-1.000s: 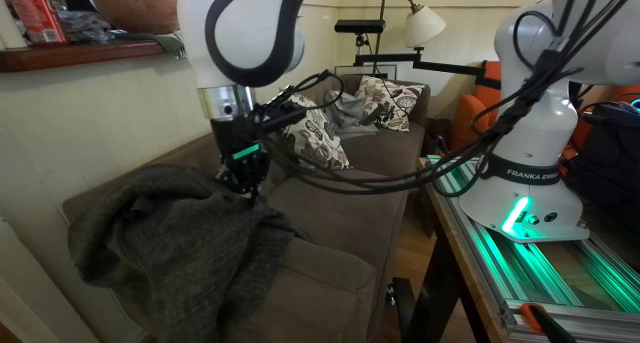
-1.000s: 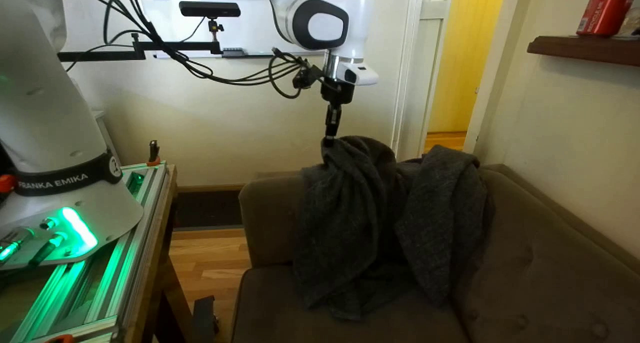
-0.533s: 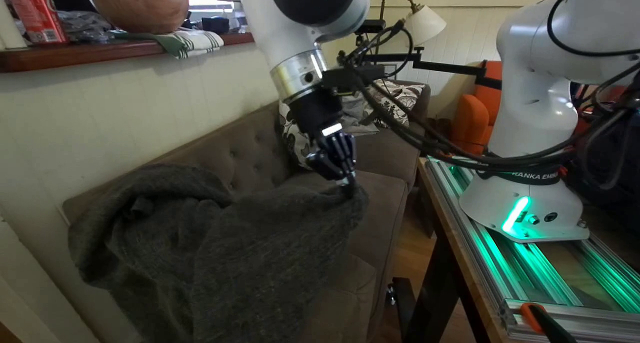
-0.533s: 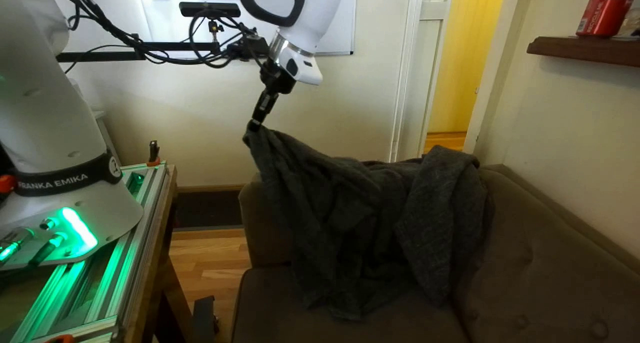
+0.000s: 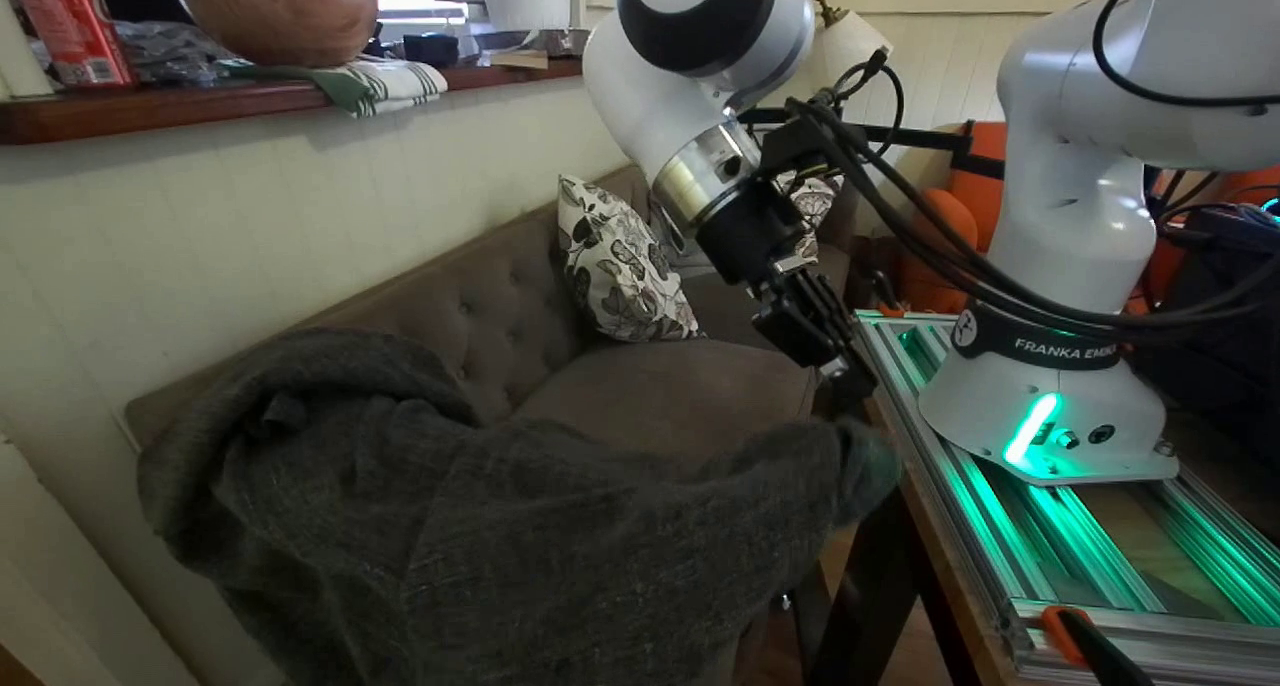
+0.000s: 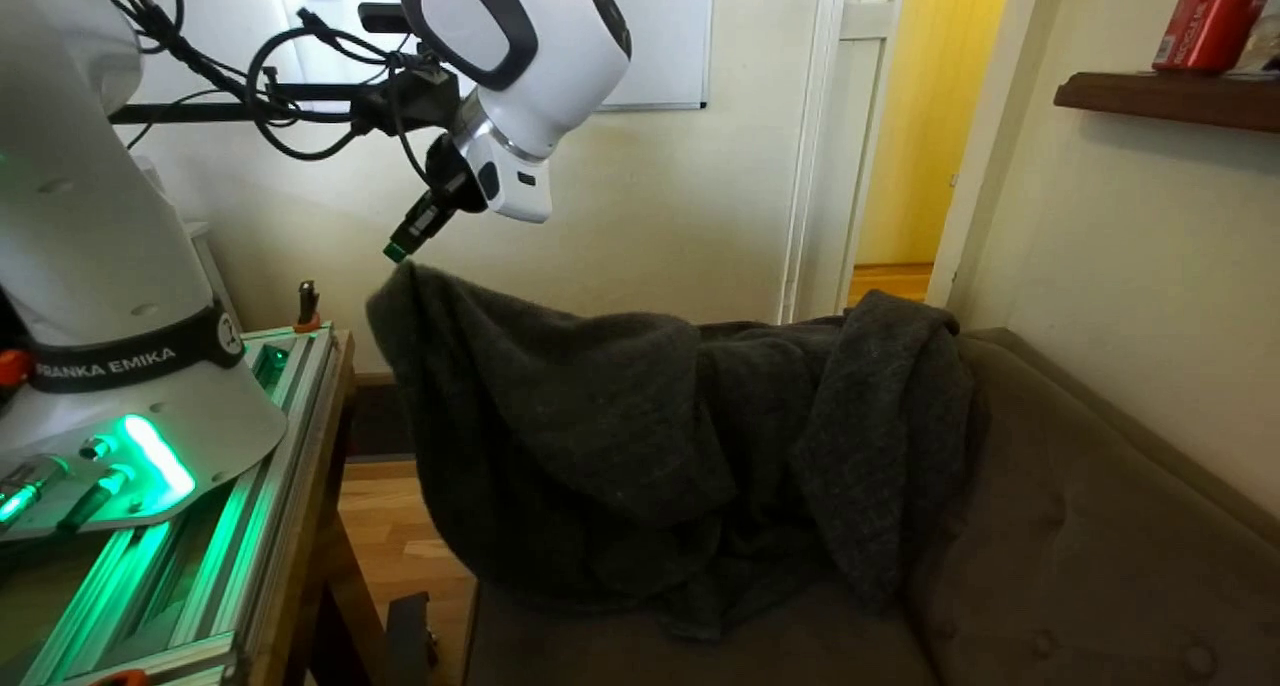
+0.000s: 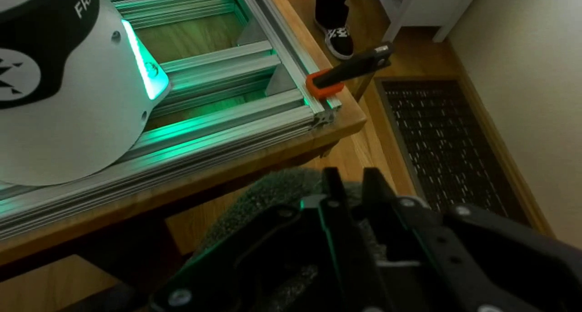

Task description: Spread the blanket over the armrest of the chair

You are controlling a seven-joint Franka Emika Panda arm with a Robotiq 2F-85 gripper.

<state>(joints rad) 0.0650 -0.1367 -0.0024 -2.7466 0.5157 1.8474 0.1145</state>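
The dark grey blanket (image 5: 520, 536) lies across the end of the brown-taupe couch (image 5: 640, 396), the chair. In an exterior view the blanket (image 6: 600, 416) hangs over the seat side and reaches left toward the robot's table. It covers the armrest, which is almost wholly hidden. My gripper (image 5: 848, 378) is just above the blanket's near-table corner in both exterior views (image 6: 396, 252), with a small gap below the fingertips. In the wrist view the fingertips (image 7: 351, 173) are somewhat apart, with floor and blanket (image 7: 268, 198) visible between and behind them. Nothing is held.
The robot's table (image 6: 330, 446) with metal rails stands close beside the blanket's raised corner. A clamp (image 7: 325, 84) sits at its edge. A patterned cushion (image 5: 625, 266) lies on the couch. A shelf (image 5: 200, 106) with a bowl and can runs along the wall.
My gripper has pulled the blanket corner sideways toward the robot's table, tilting as it moved. The blanket is now spread wider, and its corner has come away from the fingertips.
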